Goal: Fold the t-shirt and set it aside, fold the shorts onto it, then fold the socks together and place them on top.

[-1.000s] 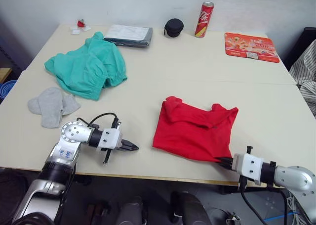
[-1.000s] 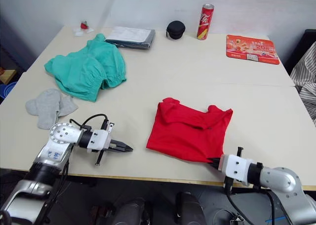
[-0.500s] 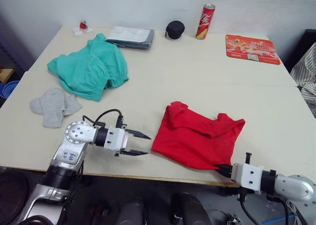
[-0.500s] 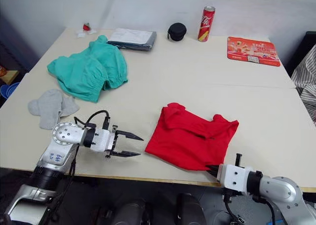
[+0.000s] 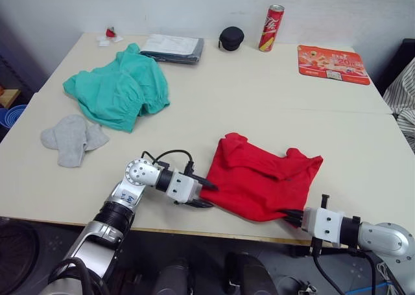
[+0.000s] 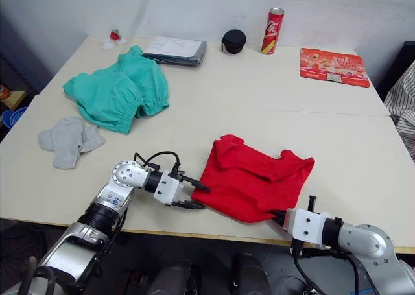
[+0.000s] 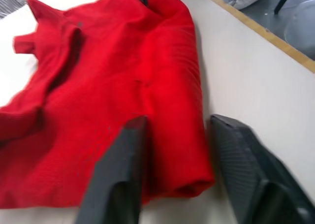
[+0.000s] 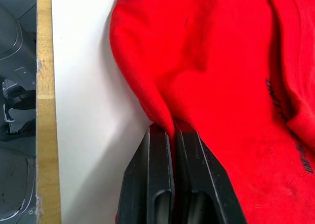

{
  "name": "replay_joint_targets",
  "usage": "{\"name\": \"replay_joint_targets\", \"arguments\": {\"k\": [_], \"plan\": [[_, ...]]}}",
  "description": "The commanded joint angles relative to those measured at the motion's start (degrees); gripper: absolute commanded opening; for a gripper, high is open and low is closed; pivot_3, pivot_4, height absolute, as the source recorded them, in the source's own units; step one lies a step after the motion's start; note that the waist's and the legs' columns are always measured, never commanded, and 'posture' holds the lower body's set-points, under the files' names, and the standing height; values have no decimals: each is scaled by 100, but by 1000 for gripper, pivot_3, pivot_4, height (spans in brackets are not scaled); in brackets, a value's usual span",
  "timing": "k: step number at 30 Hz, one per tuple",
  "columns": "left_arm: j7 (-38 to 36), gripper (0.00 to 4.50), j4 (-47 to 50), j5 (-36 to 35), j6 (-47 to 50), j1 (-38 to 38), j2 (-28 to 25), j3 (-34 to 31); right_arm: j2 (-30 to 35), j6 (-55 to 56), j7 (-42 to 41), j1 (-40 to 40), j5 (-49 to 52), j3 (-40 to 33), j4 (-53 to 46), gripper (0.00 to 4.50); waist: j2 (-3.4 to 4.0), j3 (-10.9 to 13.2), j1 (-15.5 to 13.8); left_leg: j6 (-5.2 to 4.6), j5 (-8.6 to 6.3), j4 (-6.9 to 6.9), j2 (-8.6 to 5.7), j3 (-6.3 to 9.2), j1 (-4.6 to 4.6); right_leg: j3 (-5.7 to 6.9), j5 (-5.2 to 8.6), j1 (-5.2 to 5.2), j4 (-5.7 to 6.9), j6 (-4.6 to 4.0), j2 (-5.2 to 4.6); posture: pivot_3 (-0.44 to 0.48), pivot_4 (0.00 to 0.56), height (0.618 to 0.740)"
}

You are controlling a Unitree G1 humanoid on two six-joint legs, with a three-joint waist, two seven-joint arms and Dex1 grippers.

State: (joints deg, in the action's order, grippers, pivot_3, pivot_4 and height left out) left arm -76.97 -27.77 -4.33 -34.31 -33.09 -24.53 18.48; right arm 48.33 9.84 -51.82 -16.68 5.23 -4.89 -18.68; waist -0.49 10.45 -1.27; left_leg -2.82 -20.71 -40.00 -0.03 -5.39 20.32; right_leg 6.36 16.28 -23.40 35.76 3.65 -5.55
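Pale table (image 5: 259, 100) filled my view. Nearest me, my right gripper (image 8: 173, 135) was pinched on the near right corner of the red t-shirt (image 5: 262, 181), and my left gripper (image 7: 177, 135) stood open astride its near left corner. I judged the cotton light and limp, likely to sag and bunch, so both near corners were the places to hold. Farther left lay the grey socks (image 5: 70, 138), then the teal shorts (image 5: 117, 91).
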Motion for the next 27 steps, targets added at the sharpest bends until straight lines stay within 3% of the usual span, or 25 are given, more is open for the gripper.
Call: {"name": "replay_joint_targets", "arguments": {"k": [1,3,15,26,27], "plan": [[-244,653,189,-223,87,121,-191,7,51,73,-50,30,20,-59,16,0,0,0,7,0,0,-1,0,0,0,-1,0,0,0,0,0,0,150,740],[-246,17,383,-268,197,309,-327,-18,83,120,-89,101,4,-64,124,0,1,0,24,0,0,0,0,1,-1,-2,0,0,0,0,-1,0,150,740],[959,17,2976,-228,1577,2125,-1020,-388,192,894,-479,1122,-142,253,1283,0,5,0,133,2,-1,4,5,6,-5,-4,2,2,-1,-3,-3,0,150,740],[1227,17,3675,-356,2060,2587,-1353,-365,310,870,-804,250,343,71,1006,0,15,-4,96,2,-4,9,5,10,-5,-2,3,5,-9,-6,-9,0,150,740],[1281,253,3729,-512,2341,2572,-1327,-433,277,672,-758,170,468,31,920,229,15,-4,95,2,-5,9,5,10,-5,-2,3,5,-9,-6,-9,0,150,740]]}}
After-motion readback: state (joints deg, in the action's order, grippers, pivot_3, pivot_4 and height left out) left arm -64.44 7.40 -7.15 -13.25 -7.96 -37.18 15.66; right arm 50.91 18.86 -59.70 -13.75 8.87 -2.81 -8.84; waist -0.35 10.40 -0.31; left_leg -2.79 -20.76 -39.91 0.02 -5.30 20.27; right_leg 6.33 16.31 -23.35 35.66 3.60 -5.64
